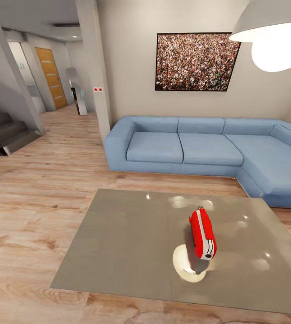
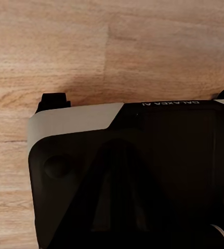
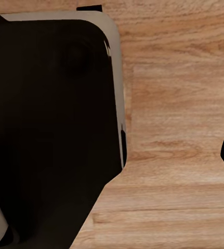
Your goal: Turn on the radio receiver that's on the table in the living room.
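Radio receiver (image 1: 202, 234) stands on edge on the glossy grey table (image 1: 118, 243), right of centre, on the half nearer the robot, just beside a pale round glare patch on the top. Red body, white-silver band along the edge facing the camera, small dark strap loop at its top. Nothing touches it.

Progress, judged from the head view: robot faces the table in the living room with the radio in sight, so the approach looks largely done. Reach and switch press are not yet done. No arm shows over the table.

Behind the table: light-blue sectional sofa (image 1: 199, 150), framed crowd picture (image 1: 195, 61), white pendant lamp (image 1: 275, 33) cut off at the upper right. Staircase (image 1: 1, 128) and wooden door (image 1: 51, 77) off to the left.

Hard to make out: the radio's switch or button cannot be located at this size, nor whether it is on. Both wrist views show dark robot body panels above light wood plank floor (image 2: 65, 46). Fingers not clearly visible in either; cannot tell how wide either gripper stands. Dark shape at the right wrist view's edge is cut off, unidentifiable.
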Tool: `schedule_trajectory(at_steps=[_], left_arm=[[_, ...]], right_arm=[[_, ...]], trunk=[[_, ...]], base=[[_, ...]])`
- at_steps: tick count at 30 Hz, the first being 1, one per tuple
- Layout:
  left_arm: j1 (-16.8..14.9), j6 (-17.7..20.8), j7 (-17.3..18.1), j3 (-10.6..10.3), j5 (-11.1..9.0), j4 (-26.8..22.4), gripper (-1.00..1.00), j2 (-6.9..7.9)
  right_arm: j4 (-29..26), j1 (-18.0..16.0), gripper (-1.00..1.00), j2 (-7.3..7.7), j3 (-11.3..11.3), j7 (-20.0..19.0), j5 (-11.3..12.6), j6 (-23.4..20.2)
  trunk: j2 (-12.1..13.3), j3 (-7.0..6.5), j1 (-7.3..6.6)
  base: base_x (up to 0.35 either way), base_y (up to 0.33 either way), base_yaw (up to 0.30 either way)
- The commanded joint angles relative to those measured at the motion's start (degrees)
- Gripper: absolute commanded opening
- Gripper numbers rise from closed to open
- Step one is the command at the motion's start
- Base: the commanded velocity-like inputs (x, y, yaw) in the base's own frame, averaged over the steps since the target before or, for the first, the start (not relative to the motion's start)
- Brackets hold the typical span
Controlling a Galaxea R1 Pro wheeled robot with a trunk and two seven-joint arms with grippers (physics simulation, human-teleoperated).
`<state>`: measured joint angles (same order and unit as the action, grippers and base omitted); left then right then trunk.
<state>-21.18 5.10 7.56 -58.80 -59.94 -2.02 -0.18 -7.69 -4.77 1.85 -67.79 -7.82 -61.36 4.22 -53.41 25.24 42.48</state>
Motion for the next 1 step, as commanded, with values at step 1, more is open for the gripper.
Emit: schedule_trajectory(at_steps=[1], left_arm=[[0.0,0.0,0.0,0.0,0.0,0.0,-1.0,0.0]], right_arm=[[-0.02,0.01,1.0,0.04,-0.01,0.0,0.01,0.0]], trunk=[[0.0,0.0,0.0]], base=[[0.0,0.0,0.0]])
